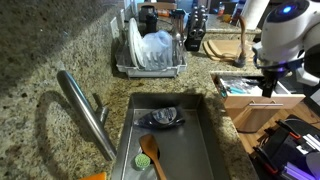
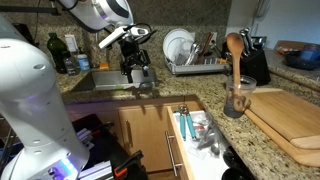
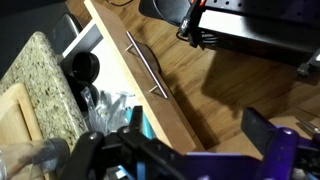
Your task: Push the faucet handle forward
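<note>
At the left of an exterior view, the faucet handle (image 1: pixel 101 105) stands as a thin stick just beside the long spout (image 1: pixel 85 110), at the edge of the sink (image 1: pixel 205 132). My gripper (image 1: pixel 268 85) hangs well apart from it, at the right of the frame over the open drawer (image 1: pixel 245 90). In the wrist view its fingers (image 3: pixel 85 160) are spread wide and hold nothing. I judge the approach has yet to begin. Next I must cross the sink, set a finger against the lever and press it forward.
</note>
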Controlling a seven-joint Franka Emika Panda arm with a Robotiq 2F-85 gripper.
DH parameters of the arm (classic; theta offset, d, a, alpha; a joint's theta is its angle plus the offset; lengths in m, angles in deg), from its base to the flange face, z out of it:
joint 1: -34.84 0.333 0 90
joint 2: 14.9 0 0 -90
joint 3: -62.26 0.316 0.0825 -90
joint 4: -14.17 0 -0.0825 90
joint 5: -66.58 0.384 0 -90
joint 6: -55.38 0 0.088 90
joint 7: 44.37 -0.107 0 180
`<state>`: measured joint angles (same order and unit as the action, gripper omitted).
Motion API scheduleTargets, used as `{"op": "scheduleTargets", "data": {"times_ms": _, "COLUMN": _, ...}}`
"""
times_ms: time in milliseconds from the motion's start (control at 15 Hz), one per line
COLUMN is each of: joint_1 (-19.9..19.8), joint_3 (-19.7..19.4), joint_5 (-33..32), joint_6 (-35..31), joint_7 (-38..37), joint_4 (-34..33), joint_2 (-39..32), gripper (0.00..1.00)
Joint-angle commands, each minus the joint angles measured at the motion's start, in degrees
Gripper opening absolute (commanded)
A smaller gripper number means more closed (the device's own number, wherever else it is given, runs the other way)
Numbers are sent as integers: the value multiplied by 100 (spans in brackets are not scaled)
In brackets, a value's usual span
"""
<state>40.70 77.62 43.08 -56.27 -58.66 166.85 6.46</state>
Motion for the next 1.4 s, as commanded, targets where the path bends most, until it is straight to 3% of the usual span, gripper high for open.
{"op": "scheduleTargets", "data": {"times_ms": 0, "joint_1": 274, "joint_3": 137, "joint_5": -109, "joint_6": 22, "joint_7": -189, "joint_4": -26, "joint_2": -150, "gripper": 100}}
{"op": "scheduleTargets", "data": {"times_ms": 133, "joint_1": 490, "joint_3": 390, "joint_5": -213, "joint_6": 23, "joint_7": -425, "joint_4": -60, "joint_2": -350, "gripper": 100}}
{"op": "scheduleTargets", "data": {"times_ms": 267, "joint_1": 429, "joint_3": 355, "joint_5": -316, "joint_6": 11, "joint_7": -492, "joint_4": -81, "joint_2": -390, "gripper": 100}}
{"op": "scheduleTargets", "data": {"times_ms": 400, "joint_1": 414, "joint_3": 436, "joint_5": -425, "joint_6": 131, "joint_7": -590, "joint_4": -442, "joint_2": -901, "gripper": 100}}
{"op": "scheduleTargets", "data": {"times_ms": 600, "joint_1": 835, "joint_3": 581, "joint_5": -134, "joint_6": 96, "joint_7": 106, "joint_4": -814, "joint_2": -1263, "gripper": 100}}
{"op": "scheduleTargets", "data": {"times_ms": 867, "joint_1": 1464, "joint_3": 827, "joint_5": 180, "joint_6": 115, "joint_7": 843, "joint_4": -1075, "joint_2": -1258, "gripper": 100}}
{"op": "scheduleTargets", "data": {"times_ms": 1067, "joint_1": 1775, "joint_3": 881, "joint_5": 202, "joint_6": -236, "joint_7": 1476, "joint_4": -1001, "joint_2": -820, "gripper": 100}}
{"op": "scheduleTargets", "data": {"times_ms": 1133, "joint_1": 1793, "joint_3": 858, "joint_5": 198, "joint_6": -342, "joint_7": 1366, "joint_4": -941, "joint_2": -677, "gripper": 100}}
{"op": "scheduleTargets", "data": {"times_ms": 1200, "joint_1": 1763, "joint_3": 915, "joint_5": 129, "joint_6": -128, "joint_7": 1085, "joint_4": -1099, "joint_2": -1035, "gripper": 100}}
{"op": "scheduleTargets", "data": {"times_ms": 1333, "joint_1": 1793, "joint_3": 921, "joint_5": 134, "joint_6": -164, "joint_7": 1170, "joint_4": -1094, "joint_2": -837, "gripper": 100}}
